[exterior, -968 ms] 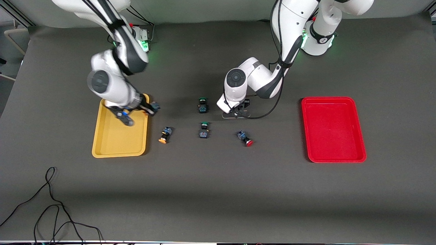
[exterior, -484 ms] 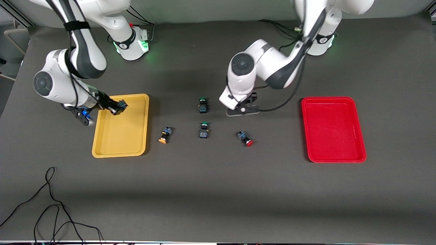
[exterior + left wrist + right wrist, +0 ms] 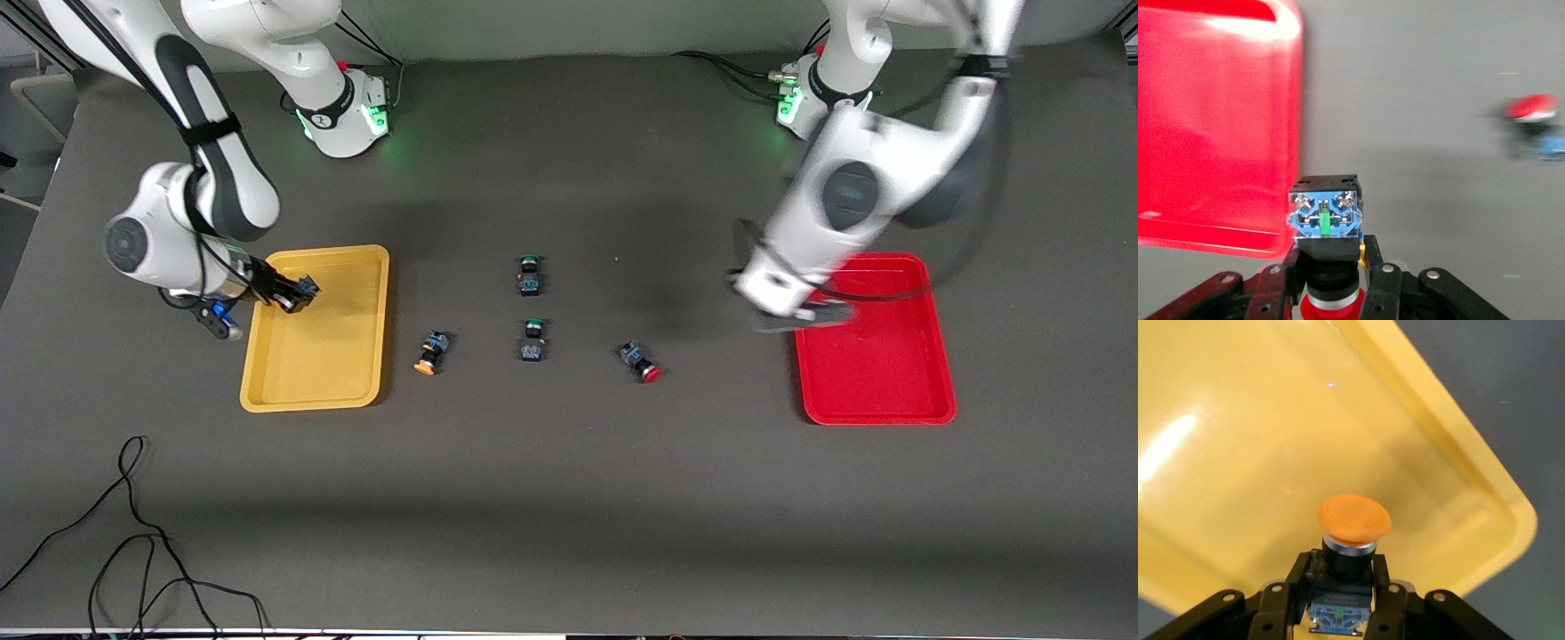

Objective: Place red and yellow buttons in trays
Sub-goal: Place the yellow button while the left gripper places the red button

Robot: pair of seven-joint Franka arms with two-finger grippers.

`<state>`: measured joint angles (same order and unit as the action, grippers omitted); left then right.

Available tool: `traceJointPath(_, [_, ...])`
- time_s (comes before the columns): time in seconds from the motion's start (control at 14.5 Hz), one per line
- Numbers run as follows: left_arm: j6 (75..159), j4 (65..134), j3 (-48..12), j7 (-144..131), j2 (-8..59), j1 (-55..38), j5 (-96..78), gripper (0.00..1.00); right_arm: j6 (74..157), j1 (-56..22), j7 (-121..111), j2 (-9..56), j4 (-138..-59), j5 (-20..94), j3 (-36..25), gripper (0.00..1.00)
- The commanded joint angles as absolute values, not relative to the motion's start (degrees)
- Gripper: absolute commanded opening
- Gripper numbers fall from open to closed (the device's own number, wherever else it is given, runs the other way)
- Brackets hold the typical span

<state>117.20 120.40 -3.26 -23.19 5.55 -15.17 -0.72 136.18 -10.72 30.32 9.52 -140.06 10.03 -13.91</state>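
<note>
- A yellow-capped button (image 3: 1353,520) is pinched at its stiff, light body by the right end effector (image 3: 1341,583), over the yellow tray (image 3: 267,373).
- A red-capped button (image 3: 1325,217) is clamped likewise by the left end effector (image 3: 1328,283), at the red tray (image 3: 938,356) edge.
- Slippery rounded caps are best avoided.

glossy plastic yellow tray (image 3: 1458,453) and red tray (image 3: 1211,120) on matt table cloth (image 3: 569,498).
</note>
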Motion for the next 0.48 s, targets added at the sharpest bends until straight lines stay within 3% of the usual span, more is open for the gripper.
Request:
traceJointPath(0.0, [123.37, 128.74, -4.31, -10.93, 2.37, -4.69, 2.27, 0.1, 139.56, -11.16, 29.36, 12.56, -139.75, 12.03, -13.71, 0.07])
traceJointPath(0.14, [133.72, 132.52, -4.31, -8.0, 6.65, -0.81, 3.86, 0.1, 139.66, -11.6, 29.35, 12.92, -139.75, 13.09, -13.36, 0.11])
traceJointPath(0.21, [139.51, 133.32, -4.31, -8.09, 10.25, -0.36, 5.35, 0.1, 139.66, -11.69, 29.36, 13.18, -139.75, 13.1, -13.27, 0.19])
traceJointPath(0.28, [143.75, 133.42, -4.31, -8.7, 14.11, -0.44, 5.8, 0.1, 139.75, -11.69, 29.36, 13.36, -139.75, 13.18, -13.27, 0.38])
traceJointPath(0.41, [149.74, 133.33, -3.61, -8.61, 18.62, -0.26, 7.02, 0.1, 139.4, -11.78, 29.44, 13.54, -139.66, 13.18, -13.27, 1.0])
